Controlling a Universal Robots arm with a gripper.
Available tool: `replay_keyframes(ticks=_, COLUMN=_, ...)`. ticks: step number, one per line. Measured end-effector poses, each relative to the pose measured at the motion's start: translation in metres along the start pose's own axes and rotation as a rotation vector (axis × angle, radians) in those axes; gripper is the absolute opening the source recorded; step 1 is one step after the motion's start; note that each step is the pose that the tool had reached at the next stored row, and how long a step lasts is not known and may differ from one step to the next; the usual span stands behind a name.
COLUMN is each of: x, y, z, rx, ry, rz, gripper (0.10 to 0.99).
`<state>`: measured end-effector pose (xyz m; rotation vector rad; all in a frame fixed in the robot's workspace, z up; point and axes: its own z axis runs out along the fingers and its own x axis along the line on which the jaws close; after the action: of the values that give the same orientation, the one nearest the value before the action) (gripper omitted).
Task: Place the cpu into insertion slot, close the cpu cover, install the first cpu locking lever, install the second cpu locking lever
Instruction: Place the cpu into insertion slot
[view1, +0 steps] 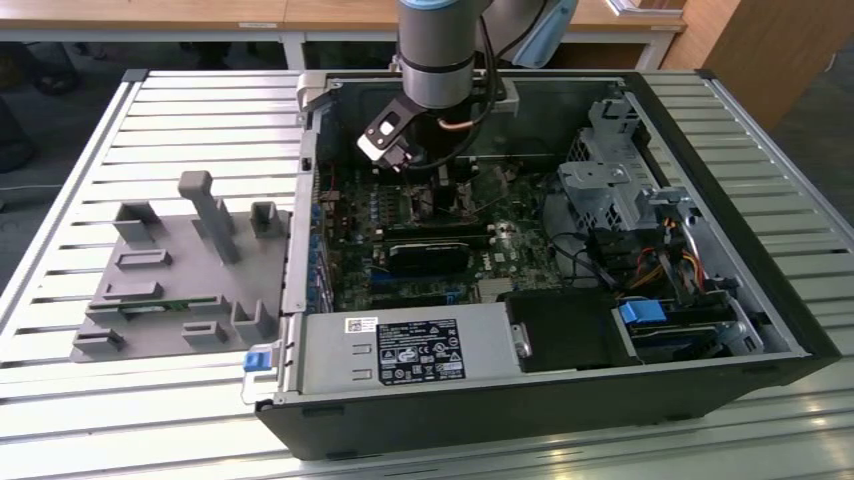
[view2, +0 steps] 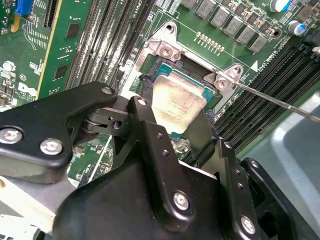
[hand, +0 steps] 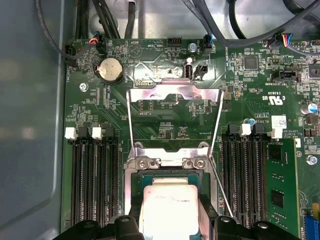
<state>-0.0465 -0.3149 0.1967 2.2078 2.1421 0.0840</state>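
My gripper (hand: 172, 225) reaches down into the open computer case (view1: 747, 300) over the green motherboard (hand: 165, 130). The cpu (view2: 177, 105), a flat square chip with a dull silvery top, sits between my two black fingers (view2: 145, 117), which press against its opposite edges. It lies level at the insertion slot (hand: 134, 186), whose dark square rim shows around it in both wrist views. The cpu cover (hand: 175, 92), a thin silvery frame, is swung up and away from the slot. A thin locking lever (view2: 280, 102) juts out free beside the slot.
Long black memory slots (hand: 92, 180) flank the socket on both sides. Cables (hand: 225, 20) hang near the case's far wall. In the exterior view a power supply (view1: 414, 350) fills the case's front, and a grey fixture (view1: 174, 265) lies on the slatted table at the exterior view's left.
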Motion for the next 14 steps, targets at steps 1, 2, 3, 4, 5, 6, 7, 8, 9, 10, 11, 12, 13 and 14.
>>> replay_keyframes(ticks=1, x=0.0000, y=0.0001, z=0.0001, rx=0.000, ry=0.0000, rz=0.001, gripper=0.525)
replay_keyframes(ticks=2, x=0.0000, y=0.0001, z=0.0001, rx=0.000, ry=0.0000, rz=0.001, gripper=0.525)
replay_keyframes(ticks=3, x=0.0000, y=0.0001, z=0.0001, rx=0.000, ry=0.0000, rz=0.001, gripper=0.525)
replay_keyframes(ticks=4, x=0.0000, y=0.0001, z=0.0002, rx=0.000, ry=0.0000, rz=0.002, gripper=0.525)
replay_keyframes(ticks=5, x=0.0000, y=0.0001, z=0.0002, rx=0.000, ry=0.0000, rz=0.002, gripper=0.525)
replay_keyframes(ticks=6, x=0.0000, y=0.0000, z=0.0001, rx=0.000, ry=-0.0001, rz=0.003, gripper=0.525)
replay_keyframes(ticks=7, x=0.0000, y=0.0000, z=0.0002, rx=0.000, ry=-0.0001, rz=0.003, gripper=0.525)
replay_keyframes(ticks=8, x=0.0000, y=-0.0001, z=0.0002, rx=0.000, ry=0.0000, rz=0.004, gripper=0.525)
replay_keyframes(ticks=9, x=0.0000, y=-0.0002, z=0.0001, rx=0.000, ry=-0.0001, rz=0.004, gripper=0.525)
replay_keyframes(ticks=10, x=0.0000, y=-0.0004, z=0.0001, rx=0.000, ry=-0.0001, rz=0.004, gripper=0.525)
replay_keyframes(ticks=11, x=0.0000, y=-0.0004, z=0.0001, rx=0.000, ry=-0.0001, rz=0.004, gripper=0.525)
replay_keyframes(ticks=12, x=-0.0003, y=-0.0005, z=0.0002, rx=0.000, ry=0.0001, rz=0.004, gripper=0.525)
replay_keyframes(ticks=13, x=-0.0005, y=-0.0005, z=0.0002, rx=0.000, ry=0.0001, rz=0.005, gripper=0.525)
replay_keyframes(ticks=14, x=-0.0005, y=-0.0005, z=0.0002, rx=0.000, ry=-0.0001, rz=0.006, gripper=0.525)
